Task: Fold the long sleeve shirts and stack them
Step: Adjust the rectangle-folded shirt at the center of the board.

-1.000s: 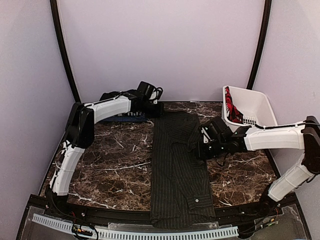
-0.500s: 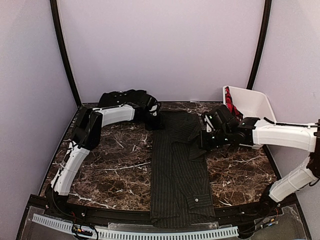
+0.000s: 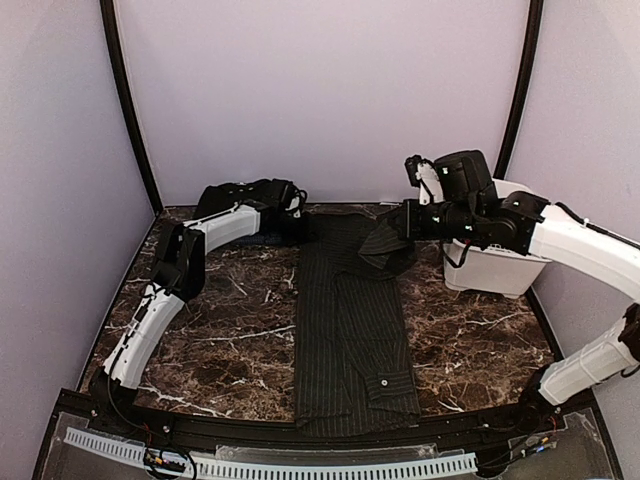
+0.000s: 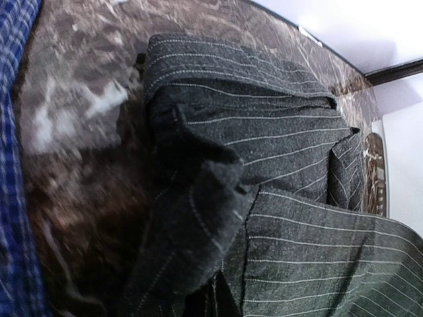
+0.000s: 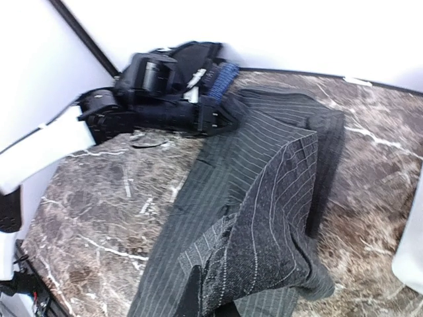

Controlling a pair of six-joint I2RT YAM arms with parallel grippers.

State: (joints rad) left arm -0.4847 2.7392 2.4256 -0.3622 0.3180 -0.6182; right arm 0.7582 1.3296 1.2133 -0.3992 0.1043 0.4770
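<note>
Pinstriped shirt lies lengthwise on the table, lifted only at the far right: left gripper is clamped on its far left edge, right gripper on a far right fold, raised.

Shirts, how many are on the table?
3: the pinstriped shirt down the middle, a blue shirt and a black shirt at the far left corner. More may hide in the basket.

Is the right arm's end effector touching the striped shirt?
Touching. The top view shows the right end effector shut on a fold of the pinstriped shirt, holding that fold raised.
</note>
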